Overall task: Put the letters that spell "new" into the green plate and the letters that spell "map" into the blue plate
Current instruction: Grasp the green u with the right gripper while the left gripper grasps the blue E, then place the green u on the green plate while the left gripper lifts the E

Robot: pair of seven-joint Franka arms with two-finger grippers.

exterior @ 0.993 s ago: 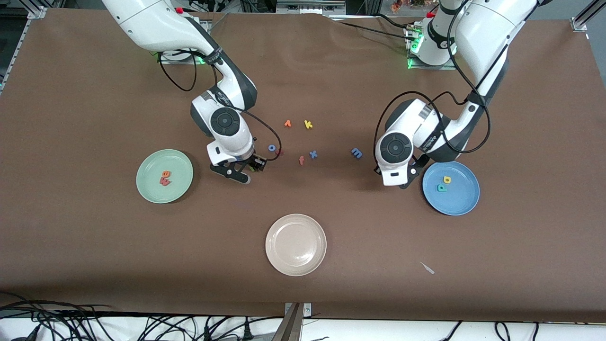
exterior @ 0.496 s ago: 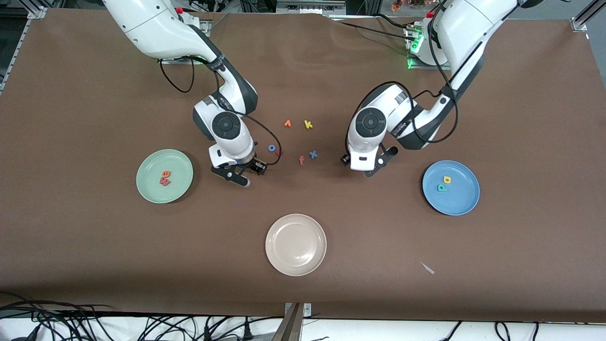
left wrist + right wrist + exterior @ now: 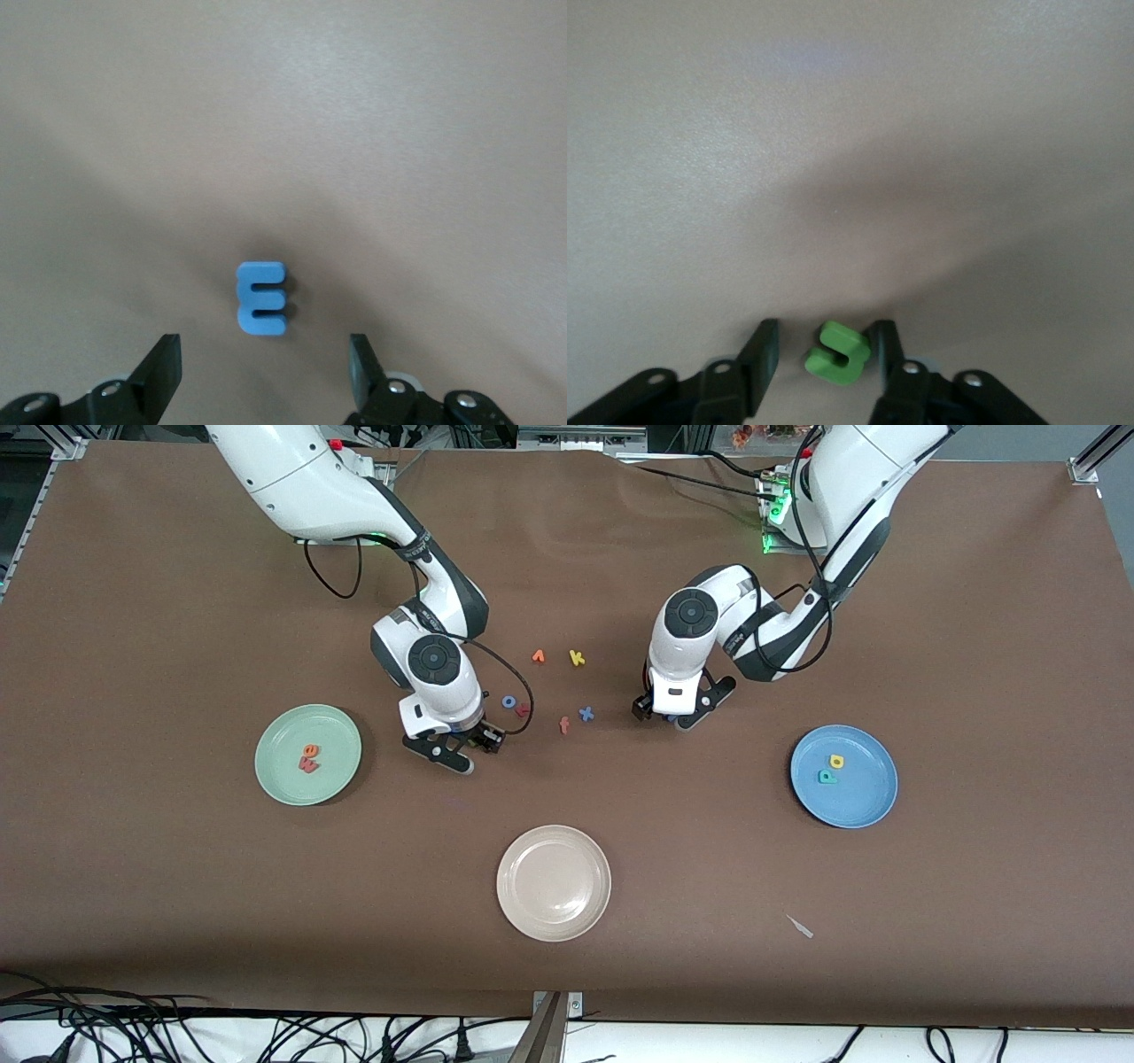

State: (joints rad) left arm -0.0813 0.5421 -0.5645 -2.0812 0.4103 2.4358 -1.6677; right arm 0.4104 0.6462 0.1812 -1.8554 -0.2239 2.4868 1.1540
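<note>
The green plate (image 3: pixel 282 735) holds the orange "e" (image 3: pixel 310 750) and the pinkish-red "w" (image 3: pixel 307 764). On the blue plate (image 3: pixel 866 799) lie the yellow "a" (image 3: pixel 836 761) and the teal "p" (image 3: pixel 826 777). My right gripper (image 3: pixel 461 748) (image 3: pixel 824 352) is low on the table between the green plate and the loose letters, open around the green "n" (image 3: pixel 837 352); one finger touches it, the other stands a little off. My left gripper (image 3: pixel 671 716) (image 3: pixel 264 372) is open just over the blue "m" (image 3: pixel 261 298), which lies flat and is covered by the hand in the front view.
A cream-white plate (image 3: pixel 554 883) sits nearest the front camera. Loose letters lie between the two grippers: blue "o" (image 3: pixel 509 701), salmon "f" (image 3: pixel 564 725), blue "x" (image 3: pixel 586 713), orange "v"-like letter (image 3: pixel 538 656), yellow "k" (image 3: pixel 577 658). A small pale scrap (image 3: pixel 800 926) lies near the front edge.
My left arm swung from beside the blue plate to over the blue "m", and its gripper opened. My right gripper's jaws have narrowed around the green "n".
</note>
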